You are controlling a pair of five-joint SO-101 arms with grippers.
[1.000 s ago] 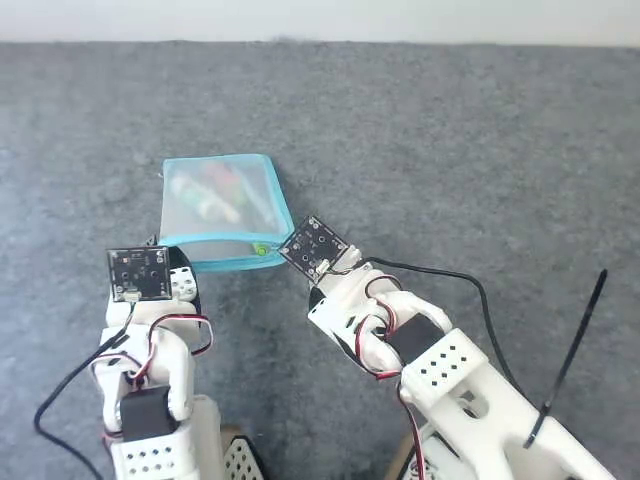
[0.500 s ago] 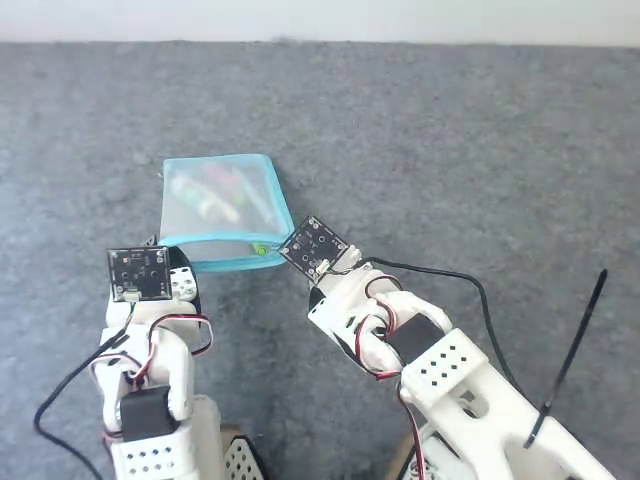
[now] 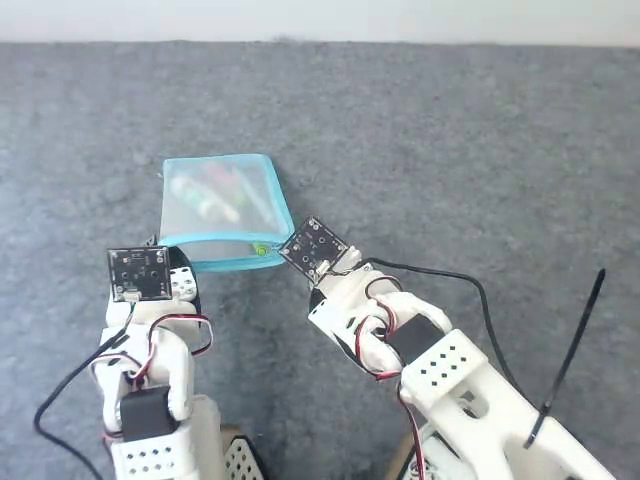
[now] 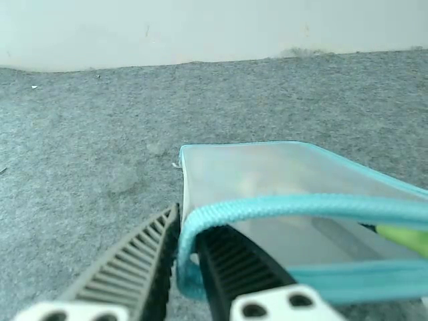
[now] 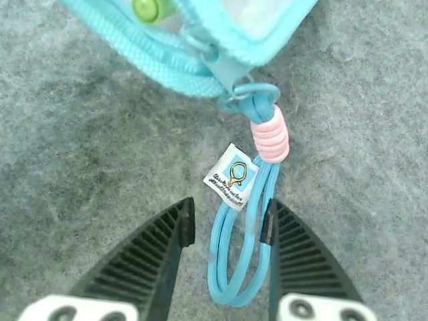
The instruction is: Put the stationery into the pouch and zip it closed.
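A grey, carpet-like tabletop (image 3: 450, 130) runs back to a pale wall (image 3: 320, 20) along its far edge.

From above, one translucent pouch (image 3: 222, 205) with turquoise edging lies flat left of the tabletop's centre. Blurred red, green and white stationery (image 3: 215, 195) shows through its side, too indistinct to count. Two white arms come in from the near edge. The left arm (image 3: 150, 340) ends at the pouch's near left corner and the right arm (image 3: 390, 335) at its near right corner.

From the left wrist, the left hand (image 4: 188, 231) has its two ribbed black fingers closed on the pouch's (image 4: 267, 180) turquoise edge at that corner.

From the right wrist, the right hand (image 5: 229, 221) is open, its two fingers apart on either side of one turquoise cord loop (image 5: 234, 267). The loop lies on the tabletop (image 5: 80, 134) and rests against one finger. It hangs from the single zip slider (image 5: 227, 67) at the pouch's (image 5: 267, 17) corner. One pink coil (image 5: 271, 137) wraps the cord and one small white tag (image 5: 231, 176) sits beside it. Whether the zip is fully shut cannot be told.
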